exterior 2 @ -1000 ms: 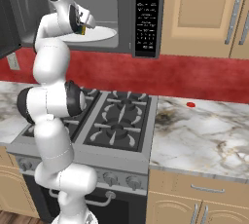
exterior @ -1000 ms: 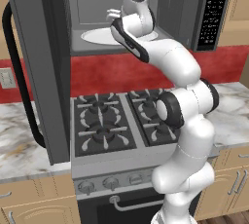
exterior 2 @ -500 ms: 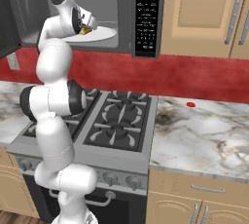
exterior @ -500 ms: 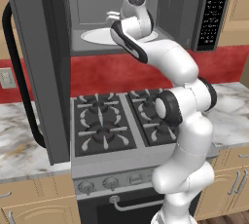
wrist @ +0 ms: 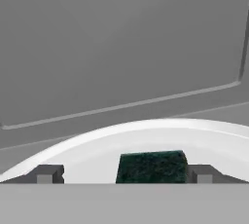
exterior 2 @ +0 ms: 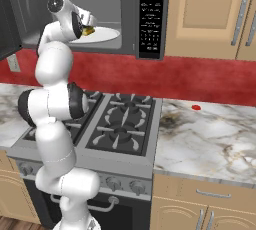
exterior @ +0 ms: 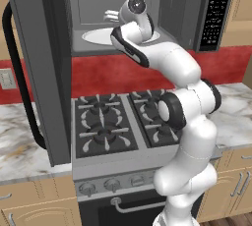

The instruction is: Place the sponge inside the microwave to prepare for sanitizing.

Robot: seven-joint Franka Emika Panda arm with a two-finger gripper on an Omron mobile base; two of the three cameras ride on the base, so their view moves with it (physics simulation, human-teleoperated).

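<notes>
With the jaws spread wide and nothing clamped between them, the gripper [wrist: 123,174] is seen reaching into the open microwave [exterior: 197,9], just above the white turntable plate [wrist: 146,135]. The sponge [wrist: 151,167], green scrub side toward the camera, is seen lying on that plate between the two fingertips [wrist: 46,174], nearer the right one; whether it touches that tip cannot be told. From the right base view a sliver of yellow [exterior 2: 88,31] is glimpsed beside the hand. Trouble could be caused on withdrawal: if the hand is pulled back crookedly, the sponge may be caught by a finger and dragged off the plate or out of the cavity.
</notes>
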